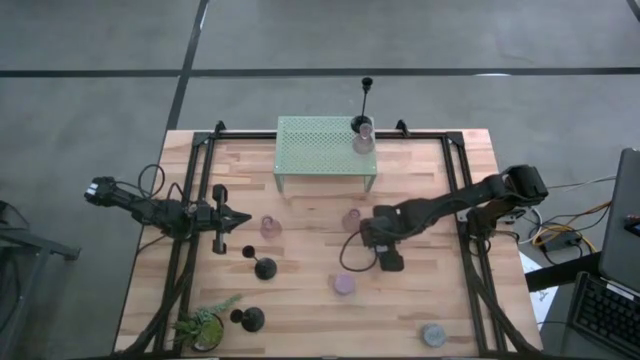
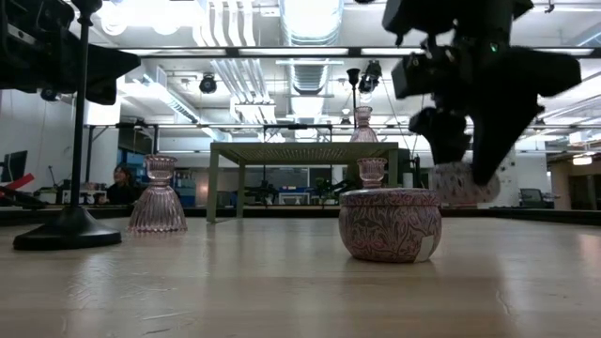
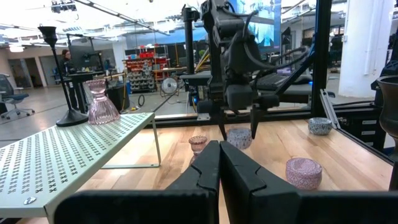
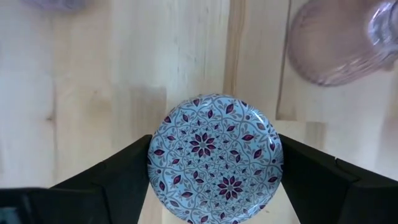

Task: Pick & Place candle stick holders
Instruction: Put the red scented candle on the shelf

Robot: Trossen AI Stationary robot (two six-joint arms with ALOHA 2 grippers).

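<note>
- The right gripper sits over the middle of the tabletop, its fingers clamped on either side of a blue-patterned puck, one of the candle stick holders.
- In the low view the puck hangs between the finger tips, clear of the wood, so it is held in the air.
- Just beside this gripper, toward the rack, a pinkish glass holder stands on the tabletop.
- Nearer the front edge a lilac puck rests on the wood, close to the gripper but apart from it.
- A grey puck lies well apart, near the front right corner.
- The pale green mesh rack stands at the back; on its right end stand one pinkish glass holder and one black stemmed holder.
- The left gripper waits at the left side of the tabletop, its fingers pressed together on nothing.
- Just beyond its tip another pinkish glass holder stands upright.
- Two black stemmed holders stand on the left front part: one near the left gripper, the other beside a small green potted plant at the front left corner.
</note>
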